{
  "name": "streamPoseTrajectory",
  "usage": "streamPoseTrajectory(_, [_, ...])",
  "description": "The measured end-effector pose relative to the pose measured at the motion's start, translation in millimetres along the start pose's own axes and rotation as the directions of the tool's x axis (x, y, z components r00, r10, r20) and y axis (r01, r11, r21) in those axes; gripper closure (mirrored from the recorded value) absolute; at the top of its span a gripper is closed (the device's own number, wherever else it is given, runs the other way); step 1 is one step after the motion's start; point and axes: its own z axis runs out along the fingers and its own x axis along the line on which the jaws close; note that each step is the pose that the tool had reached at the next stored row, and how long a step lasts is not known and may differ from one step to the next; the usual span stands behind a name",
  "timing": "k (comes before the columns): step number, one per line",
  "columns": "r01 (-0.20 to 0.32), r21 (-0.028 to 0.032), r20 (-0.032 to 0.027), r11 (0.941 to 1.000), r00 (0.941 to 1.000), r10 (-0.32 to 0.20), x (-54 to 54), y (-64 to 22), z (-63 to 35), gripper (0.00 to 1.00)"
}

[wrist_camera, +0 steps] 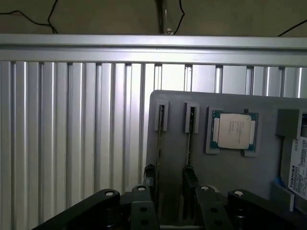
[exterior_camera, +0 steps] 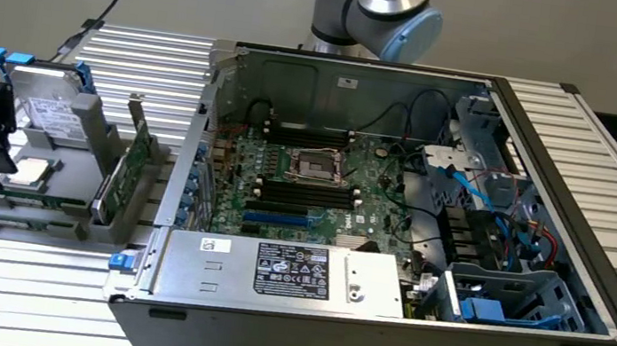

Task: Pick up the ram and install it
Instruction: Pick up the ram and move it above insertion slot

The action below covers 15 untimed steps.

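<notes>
I'm hovering the claw (wrist_camera: 169, 176), jaws wide, over the ram (wrist_camera: 159, 143) in its tray (wrist_camera: 230, 172); one finger is crowding the neighbouring stick (wrist_camera: 190, 143), risking a snag or double grab.

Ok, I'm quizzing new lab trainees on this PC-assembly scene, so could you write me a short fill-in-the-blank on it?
1. The claw hangs over the gray parts holder with its fingers ___.
2. The label on the hard drive reads ___.
3. The silver processor chip lies beside ___ narrow slots holding ram sticks.
Missing words: open; TOSHIBA; two
</notes>
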Motion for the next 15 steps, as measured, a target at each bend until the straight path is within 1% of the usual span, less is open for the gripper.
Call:
streamPoseTrajectory(4, [0.0, 0.0031, 0.0017, 1.0, 1.0, 0.0, 1.8, -2.6, 4.9, 0.64])
streamPoseTrajectory(8, [0.0, 0.0052, 0.0035, 1.0, 1.0, 0.0, 3.9, -7.5, 10.3, 0.64])
streamPoseTrajectory(15, [0.0, 0.0071, 0.0057, 1.0, 1.0, 0.0, 8.6, -16.1, 20.2, 0.64])
